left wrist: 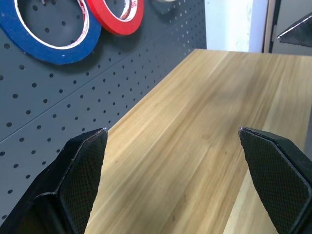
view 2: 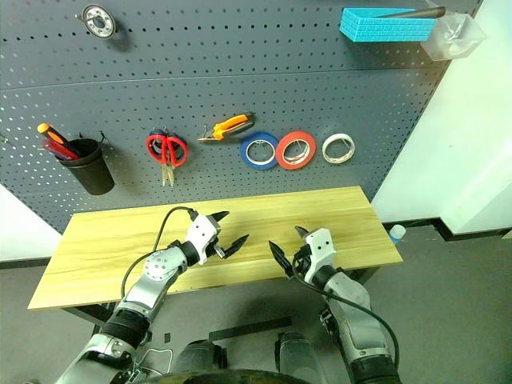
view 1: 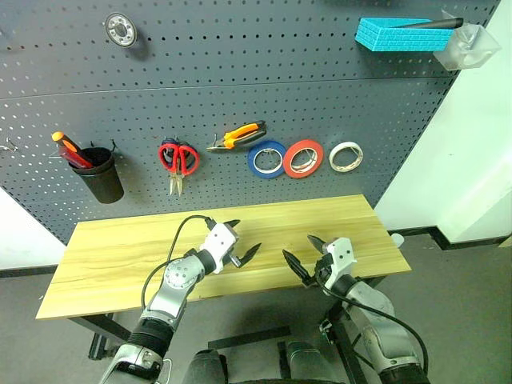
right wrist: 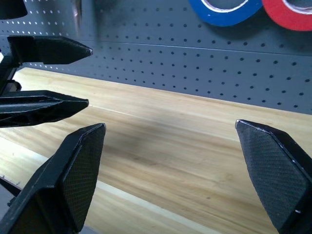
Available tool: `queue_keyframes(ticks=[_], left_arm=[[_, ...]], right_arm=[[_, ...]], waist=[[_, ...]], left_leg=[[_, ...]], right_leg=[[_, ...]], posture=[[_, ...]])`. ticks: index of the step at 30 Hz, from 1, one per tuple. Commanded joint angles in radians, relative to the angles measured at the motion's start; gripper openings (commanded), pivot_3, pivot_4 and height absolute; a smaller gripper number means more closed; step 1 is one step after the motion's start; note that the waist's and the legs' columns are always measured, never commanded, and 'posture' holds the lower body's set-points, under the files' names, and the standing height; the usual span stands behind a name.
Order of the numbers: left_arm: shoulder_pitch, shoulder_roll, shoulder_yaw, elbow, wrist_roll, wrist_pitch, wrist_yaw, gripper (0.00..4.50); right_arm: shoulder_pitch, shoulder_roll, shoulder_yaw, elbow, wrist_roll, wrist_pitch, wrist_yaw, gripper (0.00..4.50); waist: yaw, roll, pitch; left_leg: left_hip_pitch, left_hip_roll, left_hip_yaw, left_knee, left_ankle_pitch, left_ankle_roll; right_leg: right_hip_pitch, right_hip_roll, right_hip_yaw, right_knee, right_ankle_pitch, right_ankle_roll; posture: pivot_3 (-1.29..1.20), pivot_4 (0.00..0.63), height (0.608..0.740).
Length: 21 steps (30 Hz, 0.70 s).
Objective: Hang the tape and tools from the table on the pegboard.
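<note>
The cream-white tape hangs on the pegboard, to the right of a red roll and a blue roll. The orange-and-black pliers and the red-handled scissors hang further left. Red and orange handles stick out of a black cup; I cannot tell which is the screwdriver. The wooden table is bare. My left gripper and right gripper hover open over the table's front middle, tips facing each other, holding nothing.
A blue block and a clear plastic container sit high at the pegboard's right. A round metal disc is mounted at its upper left. A white wall stands right of the table.
</note>
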Motion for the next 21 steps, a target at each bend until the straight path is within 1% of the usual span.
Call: queue_keyframes(ticks=[1,11,14,21], left_arm=[[-0.018,0.008,0.001,-0.007,0.008,-0.024,-0.012,4.49],[-0.010,0.001,-0.024,0.007,0.036,-0.025,-0.020,4.49],[-0.003,-0.010,-0.042,0.001,0.040,-0.032,-0.033,4.49],[-0.043,-0.022,-0.052,0.036,0.043,-0.040,-0.054,4.49]], right_arm=[[-0.005,0.024,0.017,-0.006,-0.010,-0.033,-0.010,4.50],[0.006,0.027,0.023,0.011,-0.026,-0.035,-0.010,4.50],[0.022,0.044,0.036,-0.005,-0.025,-0.033,-0.014,4.50],[0.015,0.059,0.043,0.002,-0.034,-0.041,-0.030,4.50]], waist=[[0.000,0.000,0.000],[-0.001,0.000,0.000],[-0.002,0.000,0.000],[-0.003,0.000,0.000]], left_leg=[[0.000,0.000,0.000,0.000,0.000,0.000],[0.000,0.000,0.000,0.000,0.000,0.000],[0.000,0.000,0.000,0.000,0.000,0.000],[-0.001,0.000,0.000,0.000,0.000,0.000]], right_leg=[[0.000,0.000,0.000,0.000,0.000,0.000],[0.000,0.000,0.000,0.000,0.000,0.000],[-0.001,0.000,0.000,0.000,0.000,0.000],[-0.002,0.000,0.000,0.000,0.000,0.000]], posture=[[0.04,0.000,0.721],[0.02,0.000,0.721],[0.01,0.000,0.721],[-0.01,0.000,0.721]])
